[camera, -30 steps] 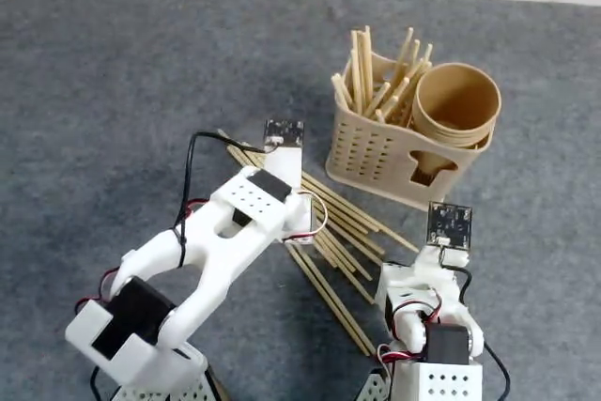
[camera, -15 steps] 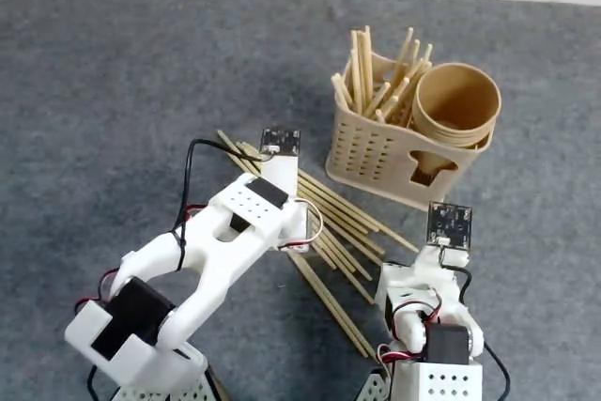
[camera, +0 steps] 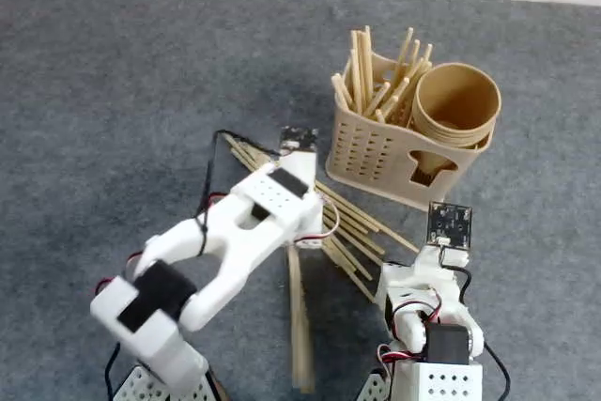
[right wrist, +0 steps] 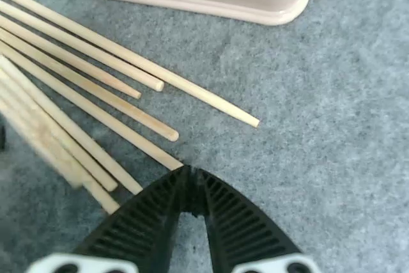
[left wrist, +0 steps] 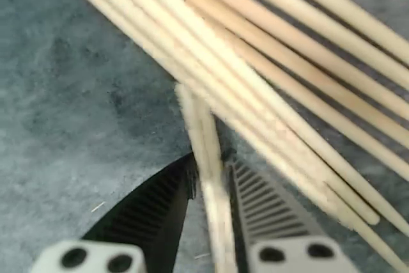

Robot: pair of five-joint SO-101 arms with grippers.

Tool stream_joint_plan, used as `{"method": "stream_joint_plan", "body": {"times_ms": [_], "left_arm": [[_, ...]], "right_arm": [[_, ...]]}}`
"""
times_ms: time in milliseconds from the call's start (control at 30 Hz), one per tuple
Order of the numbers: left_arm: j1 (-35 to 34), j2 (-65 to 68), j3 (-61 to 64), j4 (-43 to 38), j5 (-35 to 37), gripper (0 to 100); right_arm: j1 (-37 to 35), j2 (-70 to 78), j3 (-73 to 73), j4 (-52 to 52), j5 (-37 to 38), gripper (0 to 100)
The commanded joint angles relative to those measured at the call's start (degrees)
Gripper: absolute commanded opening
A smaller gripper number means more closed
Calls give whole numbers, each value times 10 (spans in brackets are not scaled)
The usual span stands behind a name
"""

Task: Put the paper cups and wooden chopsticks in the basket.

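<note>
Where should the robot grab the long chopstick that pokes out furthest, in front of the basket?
Near its free tip, from straight above, with the jaws set across the stick. That end of the long chopstick lies flat on bare carpet, apart from its neighbours, so there is probably room for a finger on each side. Farther back the other chopsticks crowd it.

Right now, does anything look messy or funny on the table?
Yes. Loose chopsticks lie fanned out on the table beside the basket, not in it. The left gripper pinches one pair, which points a different way from the rest of the pile.
</note>
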Motion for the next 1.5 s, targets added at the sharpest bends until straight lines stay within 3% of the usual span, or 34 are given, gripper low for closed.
{"method": "stream_joint_plan", "body": {"times_ms": [0, 333, 500, 700, 1167, 1467], "left_arm": [[0, 68, -76, 69, 3, 66], [-7, 100, -112, 105, -4, 66], [-48, 99, -113, 106, -21, 8], [-70, 85, -136, 166, -40, 5], [-119, -128, -54, 173, -40, 5], [-116, -270, -58, 173, -39, 5]], "right_arm": [[5, -7, 76, 2, 0, 5], [5, -7, 76, 2, 0, 5], [5, -7, 76, 2, 0, 5], [5, -7, 76, 2, 0, 5], [5, -7, 76, 2, 0, 5], [5, -7, 76, 2, 0, 5]]}}
